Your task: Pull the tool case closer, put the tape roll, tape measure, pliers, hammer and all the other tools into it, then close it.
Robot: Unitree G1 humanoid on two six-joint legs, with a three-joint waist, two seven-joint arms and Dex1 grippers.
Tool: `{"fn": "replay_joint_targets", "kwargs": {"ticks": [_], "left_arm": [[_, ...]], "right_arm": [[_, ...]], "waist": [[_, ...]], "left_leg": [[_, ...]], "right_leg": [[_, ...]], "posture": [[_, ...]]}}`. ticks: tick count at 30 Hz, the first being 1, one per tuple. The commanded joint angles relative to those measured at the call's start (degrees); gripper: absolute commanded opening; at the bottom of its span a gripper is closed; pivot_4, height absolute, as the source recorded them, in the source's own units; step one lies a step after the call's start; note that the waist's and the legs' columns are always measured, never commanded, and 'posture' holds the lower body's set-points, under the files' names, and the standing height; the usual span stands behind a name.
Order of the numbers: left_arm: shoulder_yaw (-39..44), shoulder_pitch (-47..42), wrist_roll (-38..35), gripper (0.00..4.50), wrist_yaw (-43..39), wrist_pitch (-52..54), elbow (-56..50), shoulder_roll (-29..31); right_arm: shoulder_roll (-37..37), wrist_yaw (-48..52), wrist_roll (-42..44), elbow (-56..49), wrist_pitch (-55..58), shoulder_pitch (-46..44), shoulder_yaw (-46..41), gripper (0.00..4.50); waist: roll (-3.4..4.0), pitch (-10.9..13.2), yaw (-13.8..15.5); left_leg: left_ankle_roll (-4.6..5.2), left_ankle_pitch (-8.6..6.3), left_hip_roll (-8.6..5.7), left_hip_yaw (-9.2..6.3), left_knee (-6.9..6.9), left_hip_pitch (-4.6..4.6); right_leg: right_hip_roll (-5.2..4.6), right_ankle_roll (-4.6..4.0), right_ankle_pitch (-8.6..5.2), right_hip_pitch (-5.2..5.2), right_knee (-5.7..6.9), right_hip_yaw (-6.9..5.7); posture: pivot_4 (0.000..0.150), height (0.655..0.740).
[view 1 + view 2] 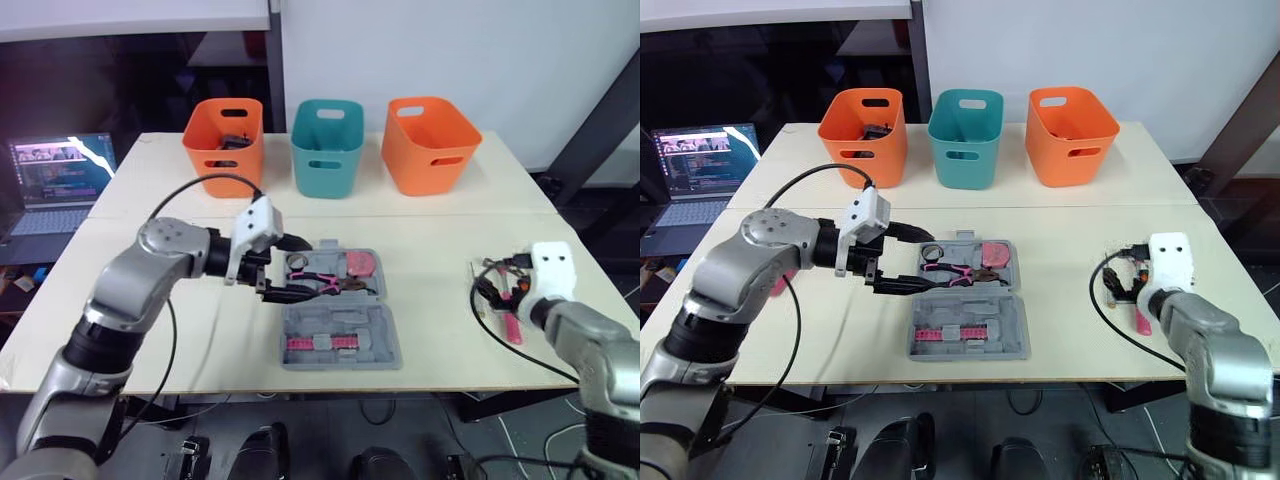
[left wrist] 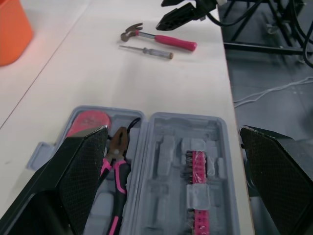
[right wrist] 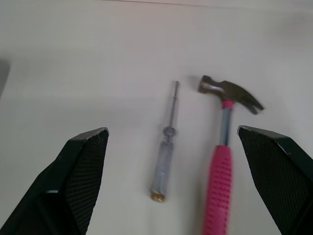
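Pale wooden table (image 1: 420,230), two tops butted together, seam running across. Along the far side stand three bins in a row: orange bin (image 1: 224,150) on the left with something dark inside, teal bin (image 1: 327,150) in the middle, second orange bin (image 1: 430,145) on the right. An open laptop (image 1: 60,180) sits off the table to the left, screen lit. The grey tool case (image 1: 388,352) lies open and flat at the centre of the near half, well short of the bins. Left gripper (image 1: 292,268) hangs over the case's left end, fingers spread wide, holding nothing; its lower finger overlaps the case's edge. Right gripper (image 3: 172,129) is near the table's right edge, fingers also wide apart and empty, poised above the hammer (image 3: 222,161) and the screwdriver (image 3: 164,161), which lie side by side and apart on bare wood. The right arm's own black cable (image 1: 490,330) loops in the air just beside them. Inside the case: pink-handled pliers (image 2: 117,161), a red tape measure (image 2: 88,120) beside them, and a pink bit strip (image 2: 198,186) in the other half.
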Motion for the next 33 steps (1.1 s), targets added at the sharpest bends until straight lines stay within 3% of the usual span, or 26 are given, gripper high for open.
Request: {"fn": "replay_joint_targets", "kwargs": {"ticks": [1, 16, 19, 26, 27, 33], "left_arm": [[2.4, 0.7, -1.4, 4.50, 2.5, 1.9, -4.1, 1.0], [3.8, 3.4, -3.6, 4.50, 7.3, 4.4, -6.6, 2.4], [3.6, 3.6, -3.7, 4.50, 7.9, 4.5, -6.7, 2.2], [2.9, 3.4, -3.8, 4.50, 8.2, 4.0, -5.9, 2.2], [2.8, 3.3, -3.8, 4.50, 8.3, 4.0, -5.9, 2.2], [2.0, 2.9, -3.6, 4.50, 8.0, 3.2, -5.0, 1.6]], "right_arm": [[0.5, -0.3, -1.5, 6.5, -2.6, -3.6, 1.2, 4.47], [1.7, 0.7, -6.3, 30.6, -12.2, -13.7, 6.5, 4.47], [2.4, 0.4, -6.2, 34.6, -12.8, -14.7, 6.0, 3.73], [2.2, 1.0, -5.7, 34.1, -12.2, -14.0, 5.7, 0.33], [2.0, 1.2, -5.6, 33.0, -11.9, -13.7, 5.9, 0.02], [-0.1, 3.6, -3.6, 17.0, 0.0, -9.1, 7.9, 0.02]], "waist": [[0.00, 0.0, 0.0], [0.02, 0.0, 0.0], [0.02, 0.0, 0.0], [0.02, 0.0, 0.0], [0.02, 0.0, 0.0], [0.02, 0.0, 0.1]], "left_leg": [[0.00, 0.00, 0.01, 0.00, 0.00, 0.00], [-0.11, 0.07, 0.01, 0.04, 0.00, 0.01], [-0.11, 0.07, 0.00, 0.05, 0.00, 0.01], [-0.13, 0.09, 0.01, 0.05, 0.00, 0.02], [-0.13, 0.09, 0.01, 0.05, 0.00, 0.02], [-0.13, 0.09, 0.01, 0.06, 0.00, 0.01]], "right_leg": [[0.01, 0.00, 0.00, 0.00, 0.01, 0.00], [0.04, 0.01, 0.00, -0.01, 0.01, 0.00], [0.04, 0.01, 0.00, -0.01, 0.01, 0.01], [0.04, 0.01, 0.01, 0.00, 0.01, 0.01], [0.04, 0.00, 0.00, 0.01, 0.01, 0.01], [0.02, 0.01, 0.00, -0.01, 0.01, 0.01]], "posture": [[0.150, 0.7400], [0.150, 0.7400], [0.150, 0.7400], [0.150, 0.7400], [0.150, 0.7400], [0.150, 0.7400]]}}
